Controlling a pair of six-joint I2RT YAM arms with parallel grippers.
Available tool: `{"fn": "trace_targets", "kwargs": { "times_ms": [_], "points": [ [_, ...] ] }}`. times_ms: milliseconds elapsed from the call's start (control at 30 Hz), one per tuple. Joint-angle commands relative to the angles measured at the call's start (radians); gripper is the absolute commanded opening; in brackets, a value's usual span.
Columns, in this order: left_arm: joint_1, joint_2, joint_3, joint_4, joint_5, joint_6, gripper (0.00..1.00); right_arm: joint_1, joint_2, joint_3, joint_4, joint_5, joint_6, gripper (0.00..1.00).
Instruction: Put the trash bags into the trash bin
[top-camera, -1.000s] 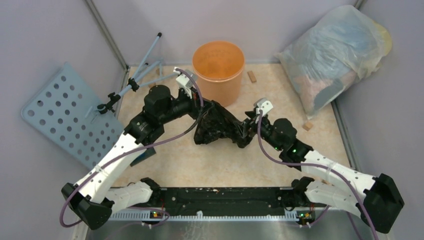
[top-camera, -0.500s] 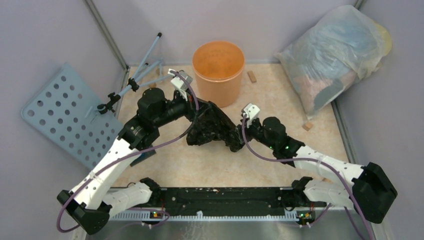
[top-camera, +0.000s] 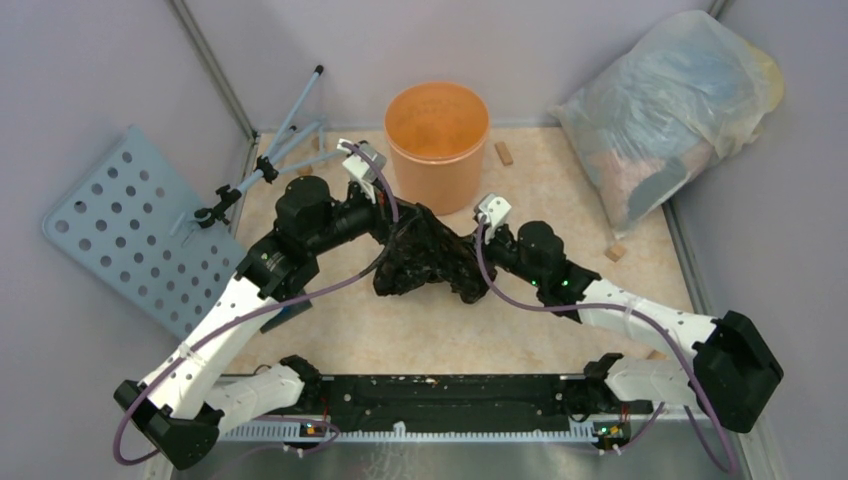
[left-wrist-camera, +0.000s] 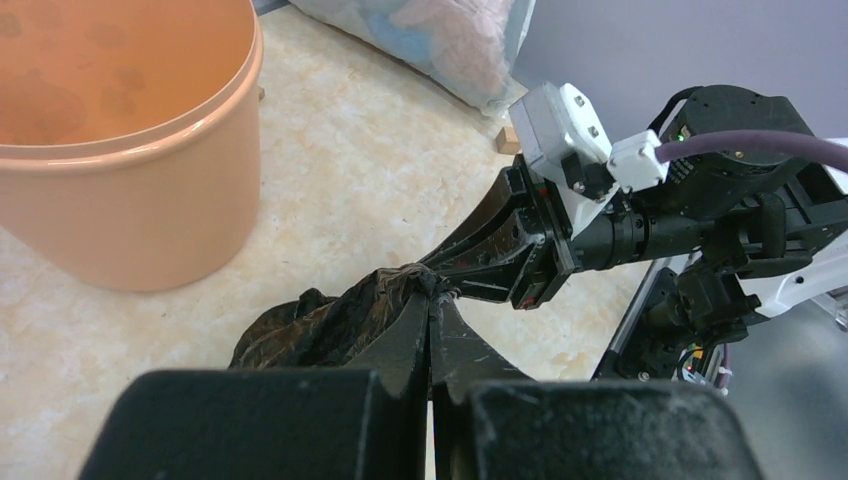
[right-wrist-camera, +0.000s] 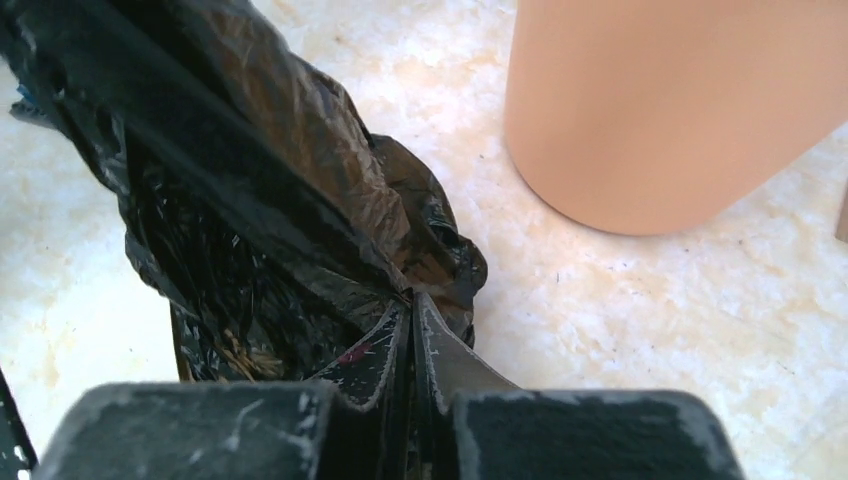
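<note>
The black trash bag (top-camera: 430, 262) hangs crumpled from my grippers just in front of the orange trash bin (top-camera: 437, 135), which stands upright with nothing showing inside. My left gripper (top-camera: 402, 230) is shut on the bag's upper left edge; in the left wrist view its tips (left-wrist-camera: 432, 296) pinch a gathered fold of the bag (left-wrist-camera: 320, 325), with the bin (left-wrist-camera: 130, 160) up left. My right gripper (top-camera: 468, 262) is shut on the bag's right side. The right wrist view has its tips (right-wrist-camera: 412, 302) closed on the film of the bag (right-wrist-camera: 250, 200), and the bin (right-wrist-camera: 680, 110) close on the right.
A big translucent stuffed bag (top-camera: 670, 110) leans in the back right corner. A blue perforated board (top-camera: 130, 230) and a folded stand (top-camera: 275, 160) sit at the left wall. Small wooden blocks (top-camera: 503, 152) (top-camera: 615, 252) lie on the floor.
My right gripper moved left up to the bag and closed on its right side. The left gripper, shut on the bag, shifted slightly left and then held still.
</note>
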Motion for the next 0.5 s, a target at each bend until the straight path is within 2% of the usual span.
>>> {"fn": "trace_targets", "kwargs": {
  "times_ms": [0, 200, 300, 367, 433, 467],
  "points": [
    [0.001, -0.024, 0.002, 0.003, -0.015, 0.024, 0.00, 0.006, -0.003, 0.060, 0.039, 0.059, 0.021, 0.00],
    [0.001, -0.027, -0.018, -0.006, -0.053, 0.039, 0.00, 0.006, -0.083, 0.108, -0.072, 0.362, 0.102, 0.00],
    [0.001, -0.027, -0.036, 0.002, -0.064, 0.039, 0.04, 0.004, -0.113, 0.166, -0.178, 0.456, 0.138, 0.00],
    [0.001, -0.027, -0.045, 0.010, -0.064, 0.034, 0.12, 0.005, -0.119, 0.217, -0.258, 0.499, 0.156, 0.00],
    [0.002, -0.030, -0.053, 0.020, -0.067, 0.026, 0.27, 0.005, -0.116, 0.273, -0.340, 0.533, 0.174, 0.00],
    [0.001, -0.034, -0.057, 0.025, -0.071, 0.023, 0.38, 0.005, -0.114, 0.301, -0.375, 0.542, 0.181, 0.00]
  ]
}}
